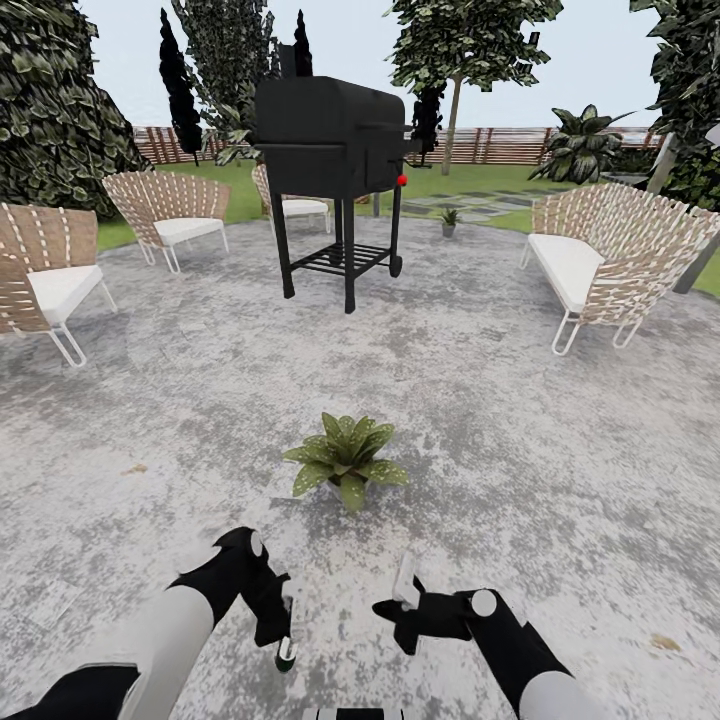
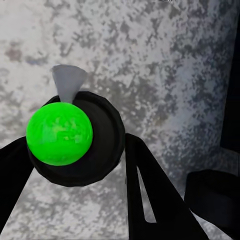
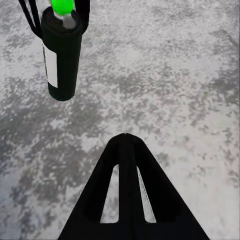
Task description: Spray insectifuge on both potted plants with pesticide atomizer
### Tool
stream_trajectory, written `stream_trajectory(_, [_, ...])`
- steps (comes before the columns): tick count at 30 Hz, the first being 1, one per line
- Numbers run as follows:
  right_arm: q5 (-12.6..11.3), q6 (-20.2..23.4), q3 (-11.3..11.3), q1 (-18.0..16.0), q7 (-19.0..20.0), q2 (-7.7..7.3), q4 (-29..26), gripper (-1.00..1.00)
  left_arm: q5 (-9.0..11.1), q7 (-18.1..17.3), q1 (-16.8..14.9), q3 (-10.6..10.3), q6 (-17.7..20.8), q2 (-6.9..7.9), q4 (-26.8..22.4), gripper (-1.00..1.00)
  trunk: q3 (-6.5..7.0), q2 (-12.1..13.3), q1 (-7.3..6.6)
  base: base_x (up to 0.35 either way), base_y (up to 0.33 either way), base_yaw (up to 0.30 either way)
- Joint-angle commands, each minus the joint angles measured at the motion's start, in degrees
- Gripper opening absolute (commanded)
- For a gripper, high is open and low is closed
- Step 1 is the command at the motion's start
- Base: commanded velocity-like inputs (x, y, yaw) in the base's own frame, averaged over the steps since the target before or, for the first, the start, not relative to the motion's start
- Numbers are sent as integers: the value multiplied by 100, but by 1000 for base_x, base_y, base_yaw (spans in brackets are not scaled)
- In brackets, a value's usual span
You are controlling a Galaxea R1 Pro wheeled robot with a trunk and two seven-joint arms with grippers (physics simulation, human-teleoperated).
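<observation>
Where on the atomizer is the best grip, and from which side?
Grip the atomizer at its neck, just under the green top, coming from above with a finger on each side, as the left gripper holds it. The body is a straight upright cylinder, so it hangs plumb.

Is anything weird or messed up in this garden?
Slightly odd: the near potted plant sits alone on the bare stone patio, its leaves dotted with whitish specks, while another potted plant stands far off by the grass. The atomizer in the left gripper has a bright green top. Nothing looks spilled or broken.
</observation>
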Motion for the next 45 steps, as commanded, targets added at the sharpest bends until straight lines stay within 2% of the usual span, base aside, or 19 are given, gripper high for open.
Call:
stream_trajectory(1, [56, -28, -48, -6, 31, 46, -18, -100, -33, -26, 7, -5, 17, -14, -11, -100, -5, -2, -1, 0, 0, 0])
stream_trajectory(4, [58, -27, -48, -16, 32, 182, -38, -100, -28, 50, 16, -315, 46, -26, -14, -100, -5, -2, -1, 0, 0, 0])
stream_trajectory(7, [56, -27, -48, -18, 32, 245, -40, -100, -27, 136, 18, -376, 62, -47, -15, -100, -5, -2, -1, 0, 0, 0])
stream_trajectory(17, [56, -28, -48, -22, 32, 325, -140, -100, -29, 163, 18, -379, 105, -181, -108, -100, -5, -2, -1, 0, 0, 0])
stream_trajectory(20, [56, -27, -48, -41, 30, 330, -161, -100, -23, 261, 18, -375, 106, -274, -111, -100, -5, -2, -1, 0, 0, 0])
stream_trajectory(23, [56, -27, -48, -44, 27, 331, -163, -100, -2, 397, 18, -373, 106, -300, -104, -100, -5, -2, -1, 0, 0, 0])
stream_trajectory(30, [53, -32, -48, -44, 23, 331, -167, -100, 41, 424, 18, -373, 99, -444, -103, -100, -5, -2, -1, 0, 0, 0])
stream_trajectory(40, [47, -35, -48, -44, 23, 331, -166, -100, 69, 505, 18, -373, 88, -545, -103, -100, -5, -2, -1, 0, 0, 0])
stream_trajectory(45, [47, -36, -48, -44, 23, 332, -165, -100, 280, 506, 20, -373, 81, -557, -103, -100, -5, -2, -1, 0, 0, 0])
